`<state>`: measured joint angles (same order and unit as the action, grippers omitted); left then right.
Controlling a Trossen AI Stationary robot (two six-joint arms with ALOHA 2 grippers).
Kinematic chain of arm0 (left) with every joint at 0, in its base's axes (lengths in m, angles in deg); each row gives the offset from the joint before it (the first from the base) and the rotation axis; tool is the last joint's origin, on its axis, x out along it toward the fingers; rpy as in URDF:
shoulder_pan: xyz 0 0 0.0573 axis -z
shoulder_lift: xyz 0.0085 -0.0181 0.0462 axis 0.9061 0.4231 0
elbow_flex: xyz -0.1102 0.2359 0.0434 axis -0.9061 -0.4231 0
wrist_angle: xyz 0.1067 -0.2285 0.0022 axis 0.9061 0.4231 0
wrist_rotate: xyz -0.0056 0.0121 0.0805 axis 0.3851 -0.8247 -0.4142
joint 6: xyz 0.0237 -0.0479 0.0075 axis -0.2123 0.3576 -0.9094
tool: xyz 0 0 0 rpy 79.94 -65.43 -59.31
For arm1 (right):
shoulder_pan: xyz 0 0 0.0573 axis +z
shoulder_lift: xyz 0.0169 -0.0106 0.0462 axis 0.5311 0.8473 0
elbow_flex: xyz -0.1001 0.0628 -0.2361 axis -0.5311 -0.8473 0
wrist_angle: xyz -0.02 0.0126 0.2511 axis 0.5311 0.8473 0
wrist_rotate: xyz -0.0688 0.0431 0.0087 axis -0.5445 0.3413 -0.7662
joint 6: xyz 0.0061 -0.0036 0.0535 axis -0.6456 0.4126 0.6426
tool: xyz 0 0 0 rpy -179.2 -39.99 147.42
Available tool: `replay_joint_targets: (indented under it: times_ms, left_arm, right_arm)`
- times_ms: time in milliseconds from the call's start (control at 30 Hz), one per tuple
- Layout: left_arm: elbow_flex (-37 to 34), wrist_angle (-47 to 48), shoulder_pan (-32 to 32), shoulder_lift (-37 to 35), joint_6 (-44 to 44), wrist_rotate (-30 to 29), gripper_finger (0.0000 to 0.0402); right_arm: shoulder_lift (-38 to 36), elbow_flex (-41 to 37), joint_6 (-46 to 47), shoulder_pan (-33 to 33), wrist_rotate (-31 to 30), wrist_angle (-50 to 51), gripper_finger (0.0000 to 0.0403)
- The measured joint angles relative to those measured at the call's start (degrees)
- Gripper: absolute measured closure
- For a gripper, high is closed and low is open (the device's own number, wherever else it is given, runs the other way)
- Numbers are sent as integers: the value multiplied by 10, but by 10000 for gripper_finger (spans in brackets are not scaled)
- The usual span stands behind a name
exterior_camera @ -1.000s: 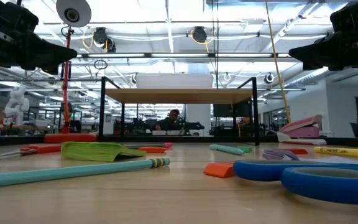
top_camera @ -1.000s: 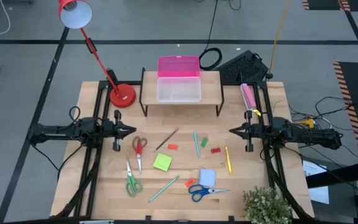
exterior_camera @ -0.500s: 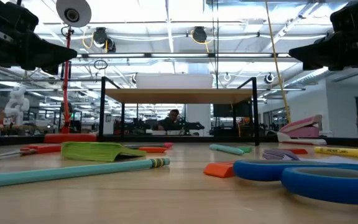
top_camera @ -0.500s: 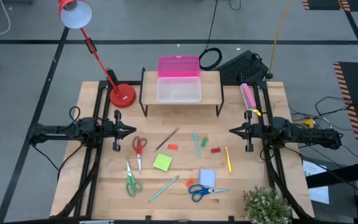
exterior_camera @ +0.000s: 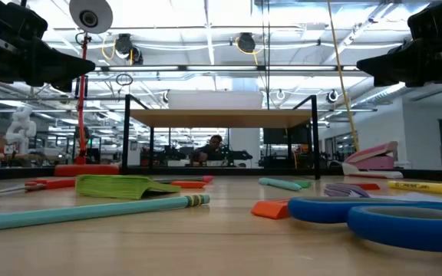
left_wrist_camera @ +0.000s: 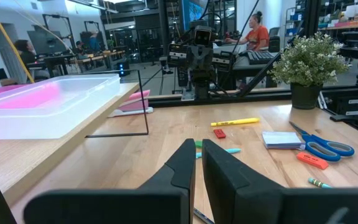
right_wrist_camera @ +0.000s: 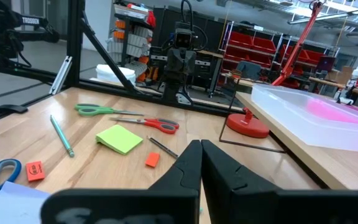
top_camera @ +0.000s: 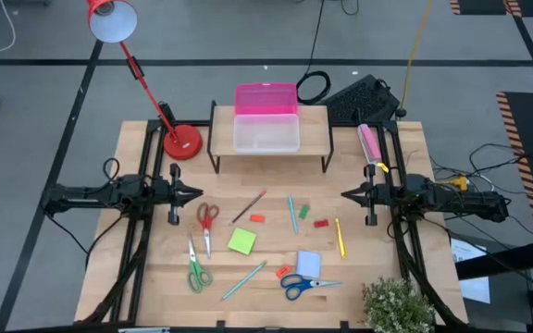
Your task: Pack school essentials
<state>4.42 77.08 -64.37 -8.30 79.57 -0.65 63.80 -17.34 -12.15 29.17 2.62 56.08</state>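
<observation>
Reaching for the clear box [top_camera: 266,132] on its raised shelf is probably the hardest part. A carried item could catch the shelf edge or the box wall and drop.

All the essentials lie loose on the table in front of that box, and none is packed. The long items could pivot if pinched off-centre, and the flat pads and tiny erasers could slide away from the fingers.

Counted:
- **Scissors:** three, the red scissors [top_camera: 206,218], green scissors [top_camera: 196,269] and blue scissors [top_camera: 303,286].
- **Pens or pencils:** four.
- **Pads:** two, a green pad [top_camera: 241,241] and a lavender pad [top_camera: 308,264].
- **Erasers:** four, three red or orange and one green.

The left gripper [top_camera: 197,194] waits forward-left of the box and the right gripper [top_camera: 345,195] forward-right. Both have their jaws closed on nothing.
</observation>
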Motion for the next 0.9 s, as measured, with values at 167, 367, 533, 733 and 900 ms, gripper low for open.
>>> replay_joint_targets:
  times_ms: [167, 367, 533, 733, 900]
  left_arm:
    - [0, 0, 0, 0, 0, 0, 369]
    - [0, 0, 0, 0, 0, 0, 369]
    - [0, 0, 0, 0, 0, 0, 369]
    - [0, 0, 0, 0, 0, 0, 369]
    - [0, 0, 0, 0, 0, 0, 369]
  right_arm:
    - [0, 0, 7, 0, 0, -6, 403]
    - [9, 23, 19, 0, 0, -9, 403]
    - [49, 77, 23, 0, -2, 8, 403]
    - [133, 169, 52, 0, -2, 24, 403]
    - [216, 285, 79, 0, -2, 108, 403]
